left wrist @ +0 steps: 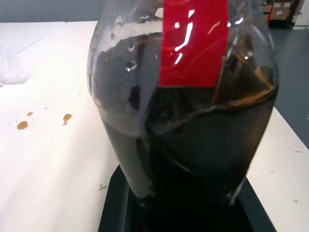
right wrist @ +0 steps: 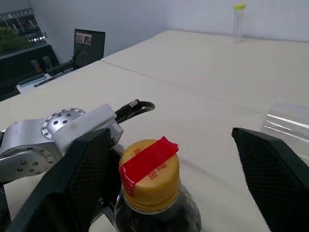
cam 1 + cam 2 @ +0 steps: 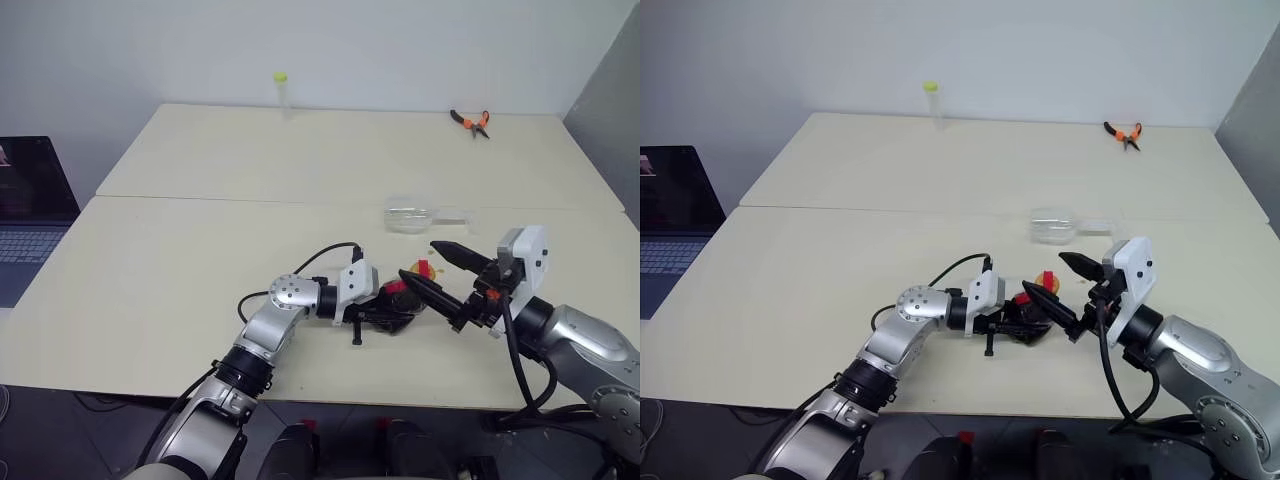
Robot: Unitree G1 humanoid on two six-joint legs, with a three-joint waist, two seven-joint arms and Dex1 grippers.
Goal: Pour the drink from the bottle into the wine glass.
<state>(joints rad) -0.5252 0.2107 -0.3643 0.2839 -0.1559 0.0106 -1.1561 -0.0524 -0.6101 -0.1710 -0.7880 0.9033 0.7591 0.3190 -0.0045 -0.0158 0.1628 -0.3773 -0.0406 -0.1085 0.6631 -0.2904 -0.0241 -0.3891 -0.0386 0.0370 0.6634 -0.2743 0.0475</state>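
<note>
Upright near the desk's [image 3: 150, 290] front edge, the small squat clear plastic bottle [image 1: 183, 121] stands with its long axis vertical and its yellow, red-taped cap [image 2: 148, 173] up, clamped low in the left gripper [image 3: 385, 312]. Dark brown-red drink [image 1: 207, 145] fills its body nearly to the shoulder. The right gripper [image 2: 174, 188] stands spread, one finger either side of the cap; the clear stemmed wine glass [image 3: 412, 216] lies on its side behind it, foot toward the desk's right edge.

Bottle [image 1: 183, 121] neck inside the edge

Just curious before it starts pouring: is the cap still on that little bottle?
Yes. The bottle still wears its cap, with red tape across the top; it stands upright.
</note>
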